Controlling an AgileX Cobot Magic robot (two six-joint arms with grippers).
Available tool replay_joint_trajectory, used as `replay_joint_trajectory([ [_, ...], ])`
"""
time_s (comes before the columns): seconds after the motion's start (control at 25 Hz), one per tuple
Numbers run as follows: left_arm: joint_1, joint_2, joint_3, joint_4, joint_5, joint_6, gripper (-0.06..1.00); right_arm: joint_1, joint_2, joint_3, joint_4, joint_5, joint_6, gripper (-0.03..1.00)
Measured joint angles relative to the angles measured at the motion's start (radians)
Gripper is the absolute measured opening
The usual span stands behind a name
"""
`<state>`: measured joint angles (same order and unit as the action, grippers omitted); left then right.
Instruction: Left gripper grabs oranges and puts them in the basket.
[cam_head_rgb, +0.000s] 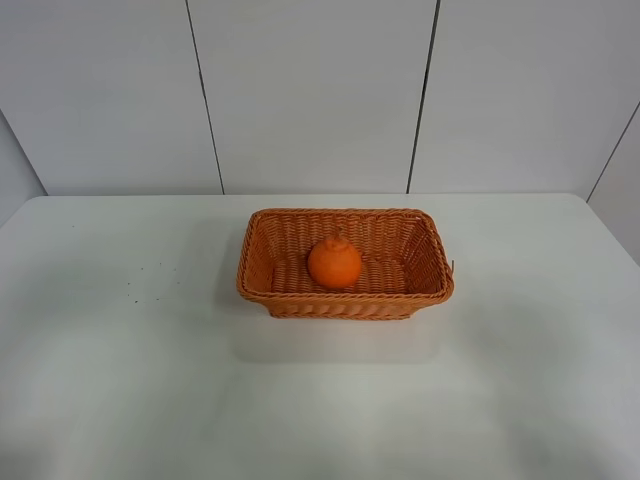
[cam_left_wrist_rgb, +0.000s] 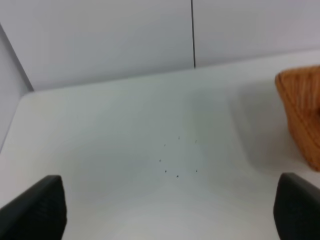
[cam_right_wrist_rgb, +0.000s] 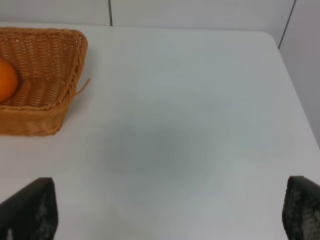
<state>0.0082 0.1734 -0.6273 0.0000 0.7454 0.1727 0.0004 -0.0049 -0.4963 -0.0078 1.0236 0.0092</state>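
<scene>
Orange (cam_head_rgb: 334, 263) sits inside the basket (cam_head_rgb: 345, 302), near its middle, stem up. Left gripper (cam_left_wrist_rgb: 170, 207) is spread wide and holds nothing; it hangs over bare table (cam_head_rgb: 120, 380), well apart from the orange, with only the basket's corner at the edge of its view. Right gripper (cam_right_wrist_rgb: 165, 210) also wide apart, empty, beside the basket.

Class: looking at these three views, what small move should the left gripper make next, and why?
Probably none beyond finishing its present move and then parking. The orange already sits inside the basket, no other fruit shows on the table, and the left gripper hangs open and empty, away from the basket.
</scene>
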Motion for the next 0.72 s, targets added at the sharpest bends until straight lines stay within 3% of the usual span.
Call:
replay_joint_trajectory([
  [0.72,0.0,-0.128,0.0,0.0,0.17,-0.047,0.93,0.0,0.0,0.0,0.0,0.0,0.0,0.69],
])
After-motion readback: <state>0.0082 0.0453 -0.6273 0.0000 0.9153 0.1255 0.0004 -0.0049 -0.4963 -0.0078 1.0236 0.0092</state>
